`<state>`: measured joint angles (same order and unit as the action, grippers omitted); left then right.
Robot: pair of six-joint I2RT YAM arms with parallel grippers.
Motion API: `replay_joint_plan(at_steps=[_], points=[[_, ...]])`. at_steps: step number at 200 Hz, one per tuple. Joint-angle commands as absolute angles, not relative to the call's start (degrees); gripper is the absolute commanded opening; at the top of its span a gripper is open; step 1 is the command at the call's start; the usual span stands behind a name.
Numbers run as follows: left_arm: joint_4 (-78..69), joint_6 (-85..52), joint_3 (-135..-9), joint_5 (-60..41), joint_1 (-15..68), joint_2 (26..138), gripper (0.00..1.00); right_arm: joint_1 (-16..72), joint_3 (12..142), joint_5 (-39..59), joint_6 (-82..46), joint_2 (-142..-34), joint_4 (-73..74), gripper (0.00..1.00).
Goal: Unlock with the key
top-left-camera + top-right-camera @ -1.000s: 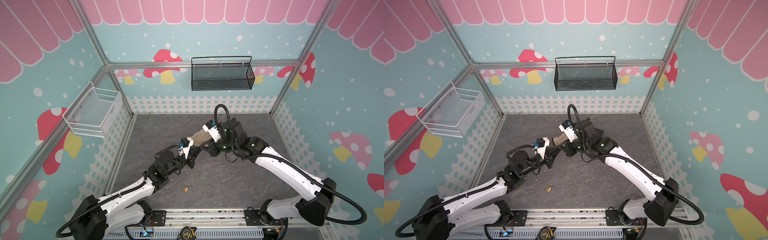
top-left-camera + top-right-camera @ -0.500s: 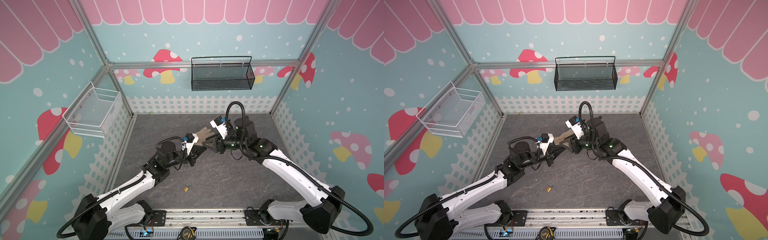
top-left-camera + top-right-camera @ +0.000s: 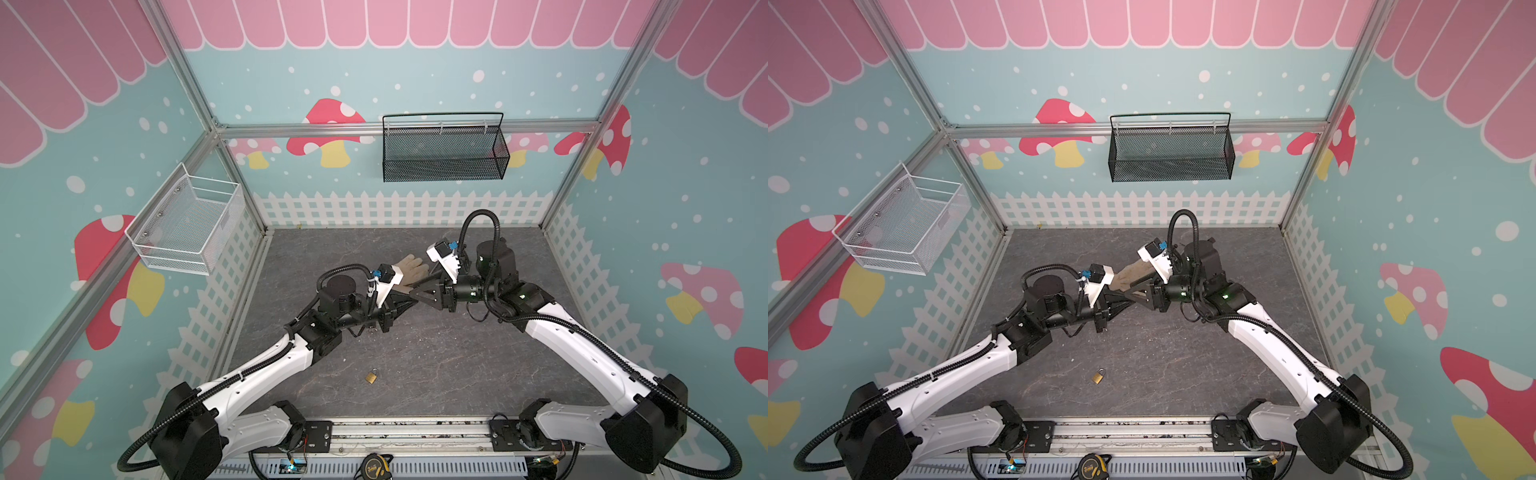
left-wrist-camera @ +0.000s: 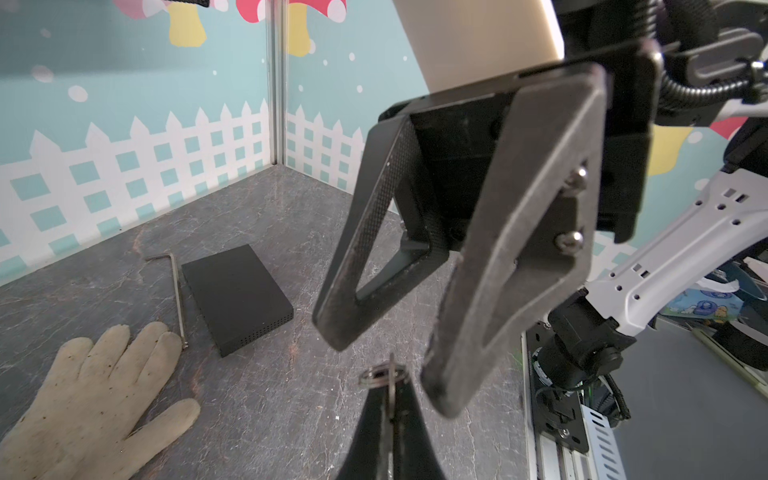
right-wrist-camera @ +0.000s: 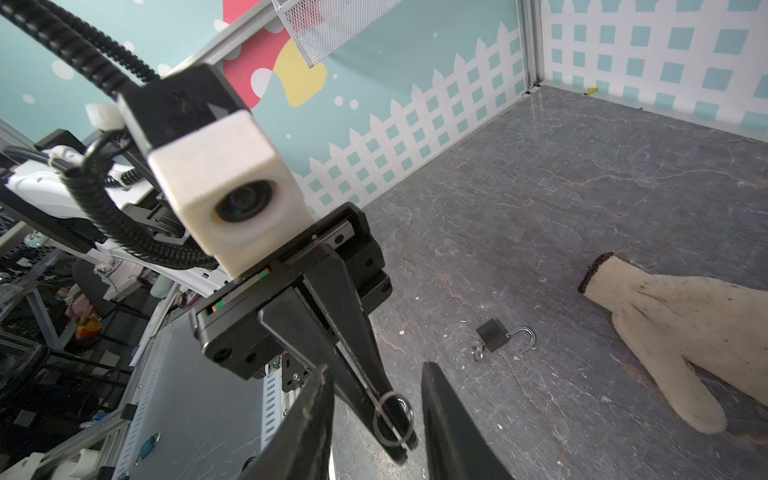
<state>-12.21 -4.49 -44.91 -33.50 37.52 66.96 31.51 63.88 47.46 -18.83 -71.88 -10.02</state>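
My left gripper point(image 4: 388, 386) is shut on the key point(image 4: 391, 401), whose wire ring point(image 4: 383, 374) sticks out past the fingertips. My right gripper point(image 5: 378, 370) is open. Its two fingers straddle the left gripper's tips and the ring point(image 5: 392, 419) without touching them. In both top views the two grippers meet tip to tip above the floor's middle, the left gripper point(image 3: 408, 303) facing the right gripper point(image 3: 414, 293). A black padlock point(image 5: 494, 334) lies on the floor with its shackle swung open. A brass padlock point(image 3: 371, 377) point(image 3: 1098, 376) lies nearer the front.
A beige work glove point(image 3: 411, 268) point(image 4: 91, 395) lies flat just behind the grippers. Beside it are a black box point(image 4: 237, 299) and a hex key point(image 4: 178, 291). A white wire basket point(image 3: 187, 226) hangs on the left wall and a black one point(image 3: 444, 153) on the back wall.
Both grippers have shifted to the right, still tip to tip. The left arm has reached out and the right arm has drawn back. The right jaws have widened around the key ring.
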Motion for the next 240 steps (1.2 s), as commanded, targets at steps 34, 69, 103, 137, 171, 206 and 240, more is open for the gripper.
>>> replay_joint_plan(at_steps=[34,69,103,137,171,206,240], points=[[-11.96,-4.31,-47.98,-36.72,37.09,68.6,0.0,29.78,61.71,52.87,-17.79,-72.75,-6.26,0.29],[-11.69,-4.22,-49.03,-37.7,37.16,69.33,0.0,29.05,61.18,54.05,-17.33,-73.04,-6.2,0.26],[-12.58,-4.95,-50.66,-39.54,37.16,70.13,0.0,28.25,60.04,55.24,-16.96,-73.12,-5.7,0.19],[-13.45,-5.58,-51.49,-40.4,37.04,70.26,0.0,27.5,59.33,56.37,-16.87,-73.12,-5.67,0.12],[-14.0,-5.95,-52.16,-40.3,36.84,70.2,0.0,27.09,58.89,57.17,-16.85,-73.12,-5.58,0.06],[-13.18,-5.88,-52.69,-39.33,36.9,70.48,0.0,26.8,58.8,57.29,-17.94,-72.6,-4.11,0.0],[-14.19,-7.01,-52.65,-39.71,36.9,70.75,0.0,26.76,58.55,55.97,-20.17,-72.1,-1.69,0.0]])
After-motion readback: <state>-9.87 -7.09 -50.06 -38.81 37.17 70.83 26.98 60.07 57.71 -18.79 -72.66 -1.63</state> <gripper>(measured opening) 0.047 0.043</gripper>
